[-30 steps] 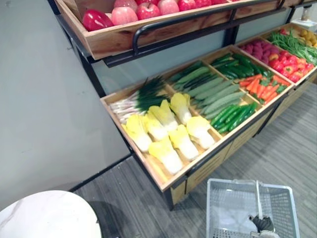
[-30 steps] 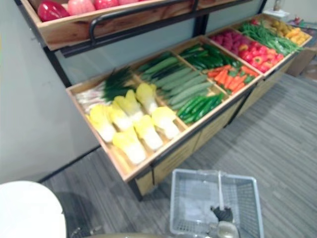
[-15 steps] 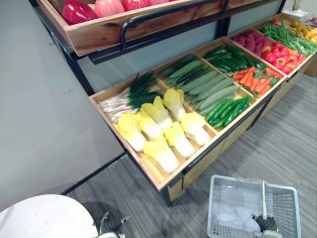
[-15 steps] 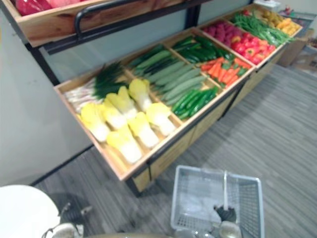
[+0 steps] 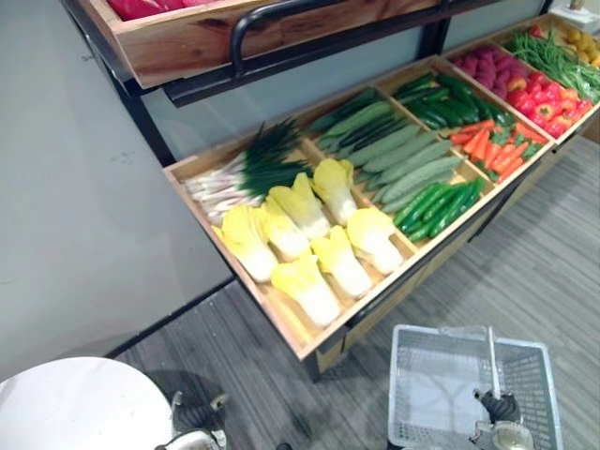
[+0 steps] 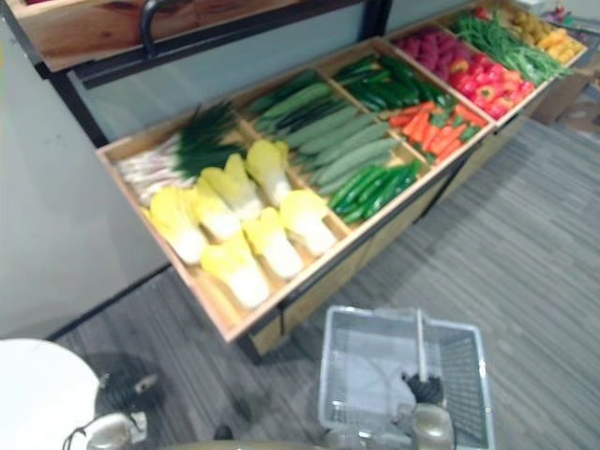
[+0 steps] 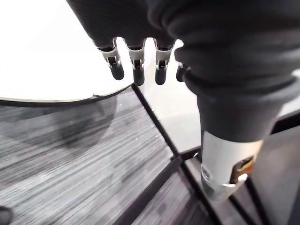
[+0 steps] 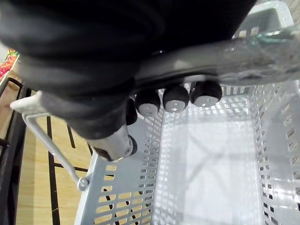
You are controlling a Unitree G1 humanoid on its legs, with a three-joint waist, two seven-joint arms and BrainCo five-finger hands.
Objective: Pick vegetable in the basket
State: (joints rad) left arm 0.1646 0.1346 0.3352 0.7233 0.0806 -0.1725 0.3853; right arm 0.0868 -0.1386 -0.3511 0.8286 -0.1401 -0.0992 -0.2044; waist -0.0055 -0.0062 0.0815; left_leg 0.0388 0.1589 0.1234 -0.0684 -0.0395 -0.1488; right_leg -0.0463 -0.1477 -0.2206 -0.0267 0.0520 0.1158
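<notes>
Right hand (image 8: 176, 98): curled round handle (image 5: 490, 356) of grey plastic basket (image 5: 401, 384).
Left hand (image 7: 136, 65): fingers straight, empty.
Risk: basket could swing against wooden vegetable shelf (image 5: 292, 330).

The left hand (image 7: 157, 29) is moving, fingers spread, over carpet (image 7: 70, 164).

The pale grey perforated basket (image 8: 124, 197) looked like moulded plastic, slightly translucent, and its smooth grey handle (image 8: 225, 54) carried a dull sheen. The sloped display crates of light wood (image 5: 302, 345) were bare and matt, grain showing, framed by black metal tubing (image 5: 237, 42) with a satin finish. The yellow-and-white cabbages (image 5: 323, 267) shone faintly, like plastic. The grey floor (image 5: 553, 272) was ribbed, matt carpet. The right hand (image 8: 93, 47) wore a matt, ribbed dark cover.
</notes>
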